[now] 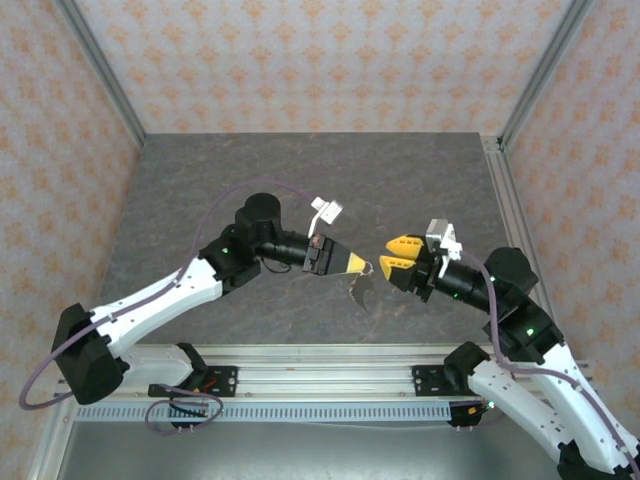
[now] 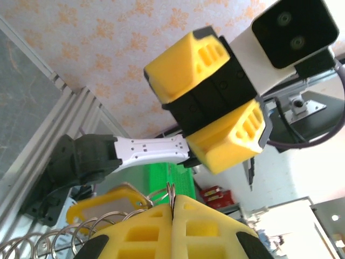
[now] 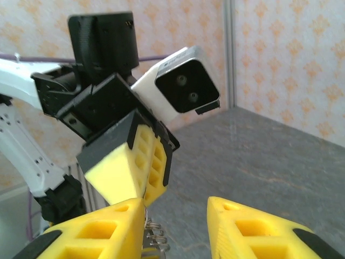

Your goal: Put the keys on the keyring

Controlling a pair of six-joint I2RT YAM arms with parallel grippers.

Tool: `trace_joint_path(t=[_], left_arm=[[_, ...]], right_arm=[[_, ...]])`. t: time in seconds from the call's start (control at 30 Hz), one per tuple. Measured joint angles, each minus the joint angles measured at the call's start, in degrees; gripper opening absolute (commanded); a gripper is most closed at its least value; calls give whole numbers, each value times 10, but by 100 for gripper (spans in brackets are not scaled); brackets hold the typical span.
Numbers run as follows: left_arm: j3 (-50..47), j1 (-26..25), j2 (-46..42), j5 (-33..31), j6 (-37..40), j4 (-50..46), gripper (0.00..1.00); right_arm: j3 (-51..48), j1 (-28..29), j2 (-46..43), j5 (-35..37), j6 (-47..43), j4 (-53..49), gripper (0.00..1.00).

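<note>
Pinching the keyring in the left gripper, fingers pressed flat together with the thin wire caught in the seam between them. Holding it in the air over the bench, a little right of the middle and nearer the near edge than the far one. Seen edge-on from the left wrist: loop standing straight up out of the seam, its plane in line with the shut fingers.

Hanging beside it, toward the left wrist: a run of wire coils and a flat yellow-orange piece, probably the key. Cannot tell whether threaded on the loop or only lying against it.

Facing tip to tip with the right gripper, just beside the left gripper's tips and plainly the nearer free one. Parted fingers there, nothing between them.

Turning on one thing: from the right wrist, wire at the inner face of one finger of the right gripper, not in the middle of the gap. Touching or just short of it, impossible to say.

Judged so, not yet a grip. Shift sideways to centre the wire in the gap, then close across the loop and not along it. Risk of nudging so thin a wire aside, or twisting it in the left grip.
</note>
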Motion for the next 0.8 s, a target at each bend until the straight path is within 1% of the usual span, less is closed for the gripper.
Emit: trace_joint_path(t=[0.07,0.27,0.43,0.5,0.6,0.7,0.8], left_arm=[[-9,0,17,1,-43,35,0],[-12,0,59,8,-131,94,0],[-12,0,68,12,-169,106,0],[-12,0,68,20,-172,93,0],[-12,0,65,33,-169,47,0],[-8,0,57,47,-148,-24,0],[9,0,54,64,-118,-96,0]], right_arm=[[0,0,0,5,-12,-21,36],[2,0,-16,17,-52,-68,37],[9,0,-16,44,-78,-78,38],[10,0,-16,54,-86,-79,38],[13,0,-10,72,-98,-81,39],[21,0,-4,86,-108,-81,39],[33,0,5,86,-115,-82,38]])
